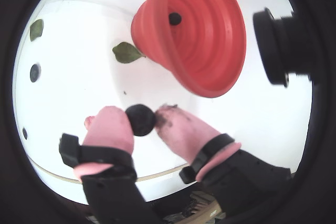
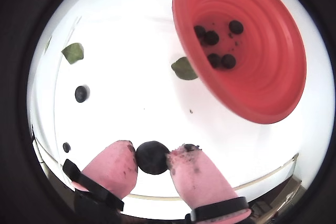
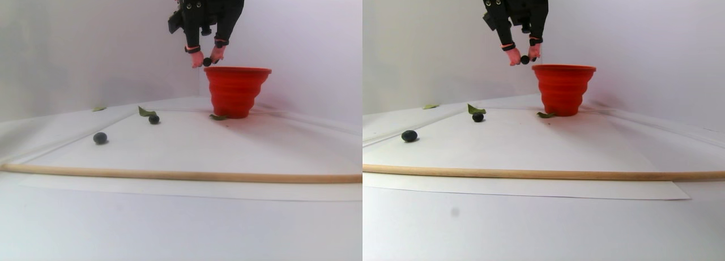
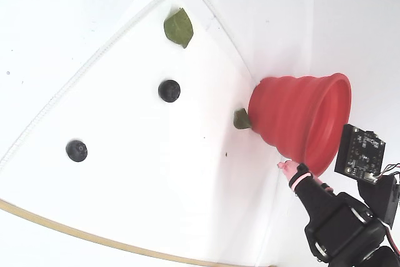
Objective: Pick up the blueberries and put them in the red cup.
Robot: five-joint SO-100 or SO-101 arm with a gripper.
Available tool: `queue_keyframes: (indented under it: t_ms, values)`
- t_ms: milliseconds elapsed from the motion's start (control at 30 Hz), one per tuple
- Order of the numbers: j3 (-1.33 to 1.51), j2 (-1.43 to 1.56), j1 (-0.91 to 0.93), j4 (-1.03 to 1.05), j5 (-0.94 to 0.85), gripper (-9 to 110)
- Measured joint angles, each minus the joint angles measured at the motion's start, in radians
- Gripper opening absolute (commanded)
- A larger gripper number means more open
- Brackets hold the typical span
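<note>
No text, label or number is legible.

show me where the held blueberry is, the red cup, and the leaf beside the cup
held blueberry point(image 2: 152, 157): a wrist view, middle of the berry between the pink fingertips.
red cup point(image 4: 294, 114): fixed view, ribbed outer wall.
leaf beside the cup point(image 1: 126, 52): a wrist view, middle of the blade.
</note>
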Motion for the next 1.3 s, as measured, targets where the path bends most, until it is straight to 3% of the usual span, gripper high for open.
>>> queue_keyframes:
  t_ms: [1300]
  values:
    - [-0.224,-0.209,0.104,-0.164,0.005,17]
